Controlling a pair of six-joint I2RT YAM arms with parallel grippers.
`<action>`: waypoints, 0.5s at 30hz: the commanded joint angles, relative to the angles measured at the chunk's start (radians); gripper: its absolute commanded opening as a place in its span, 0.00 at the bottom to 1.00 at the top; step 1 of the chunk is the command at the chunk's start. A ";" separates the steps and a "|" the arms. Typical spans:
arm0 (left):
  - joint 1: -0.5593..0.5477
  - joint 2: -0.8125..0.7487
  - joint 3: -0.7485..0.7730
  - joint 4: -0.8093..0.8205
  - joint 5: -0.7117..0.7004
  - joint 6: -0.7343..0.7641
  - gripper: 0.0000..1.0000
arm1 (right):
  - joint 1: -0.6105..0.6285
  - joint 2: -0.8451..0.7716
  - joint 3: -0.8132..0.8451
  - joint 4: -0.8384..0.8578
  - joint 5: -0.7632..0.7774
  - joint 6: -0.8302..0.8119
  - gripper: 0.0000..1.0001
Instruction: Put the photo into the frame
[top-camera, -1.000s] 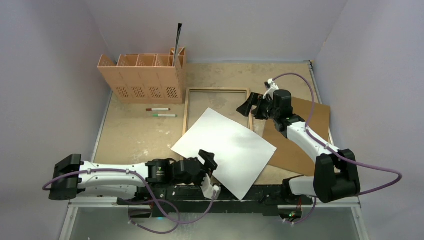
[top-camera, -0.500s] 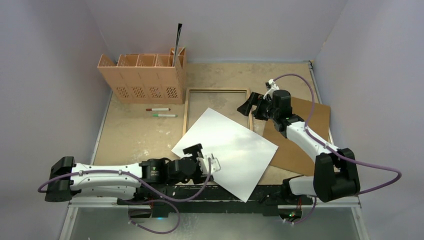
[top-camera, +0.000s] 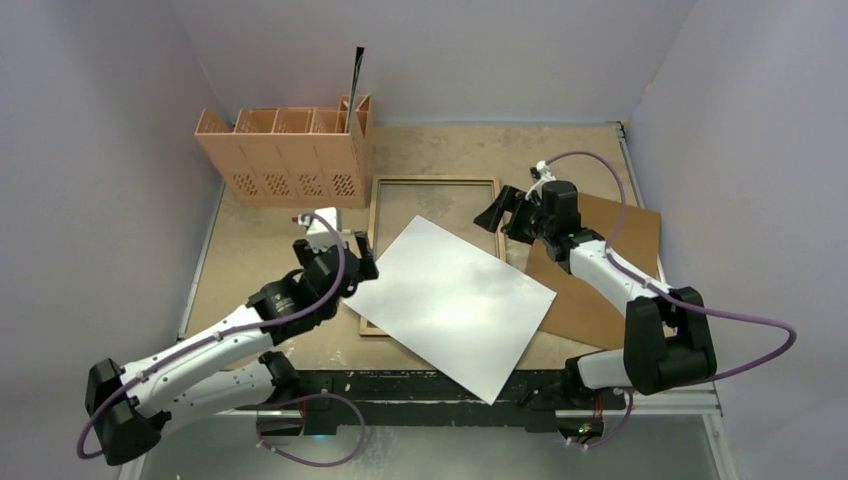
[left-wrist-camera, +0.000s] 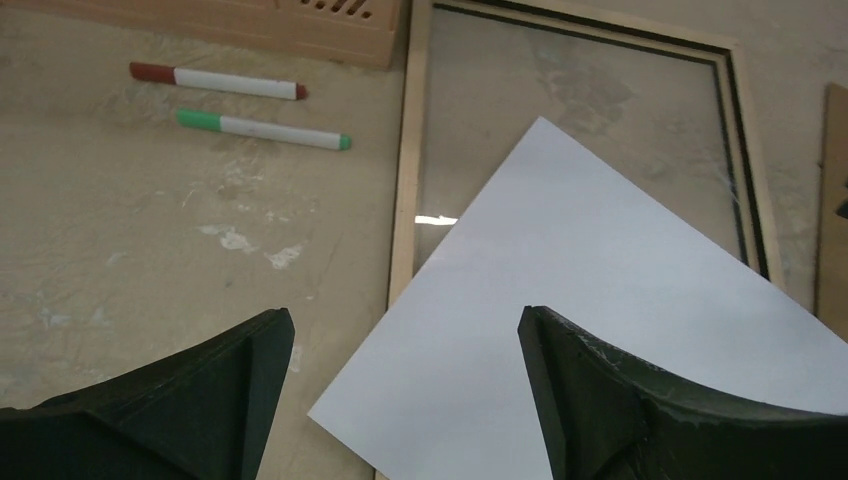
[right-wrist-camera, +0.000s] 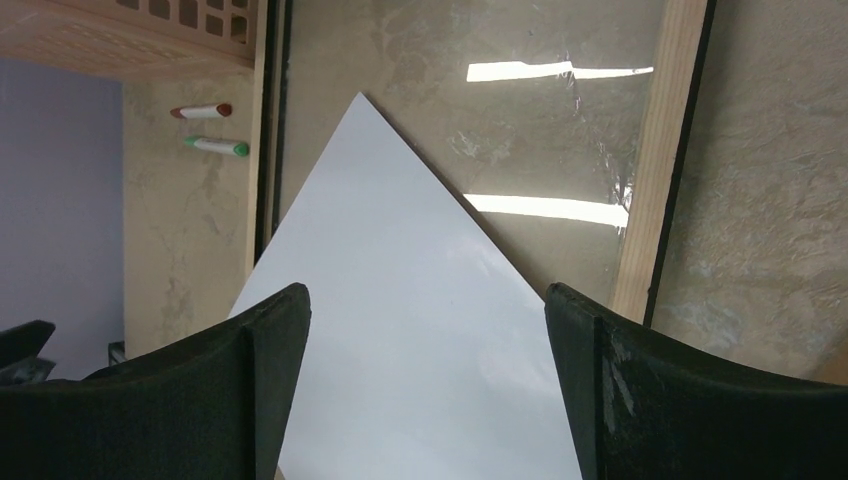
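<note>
Photo (top-camera: 450, 305) lies white side up, skewed across frame (top-camera: 435, 180), mid-picture; not seated. My left tool (left-wrist-camera: 405, 330) and right tool (right-wrist-camera: 425, 300) gape, empty. Squaring and seating remain.

The photo (top-camera: 455, 300) is smooth white paper with a faint sheen; the frame (top-camera: 436, 181) is pale wood round a glossy, reflecting glass pane; the table (top-camera: 245, 240) looks rough, mottled and matt.
</note>
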 joint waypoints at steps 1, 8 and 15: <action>0.194 0.070 -0.026 -0.002 0.311 -0.061 0.87 | 0.006 0.014 0.010 0.014 -0.009 0.026 0.88; 0.415 0.157 -0.090 0.042 0.533 -0.140 0.88 | 0.006 0.004 0.007 0.001 -0.005 0.021 0.88; 0.473 0.098 -0.256 0.110 0.636 -0.322 0.92 | 0.006 0.021 0.007 0.011 -0.013 0.022 0.88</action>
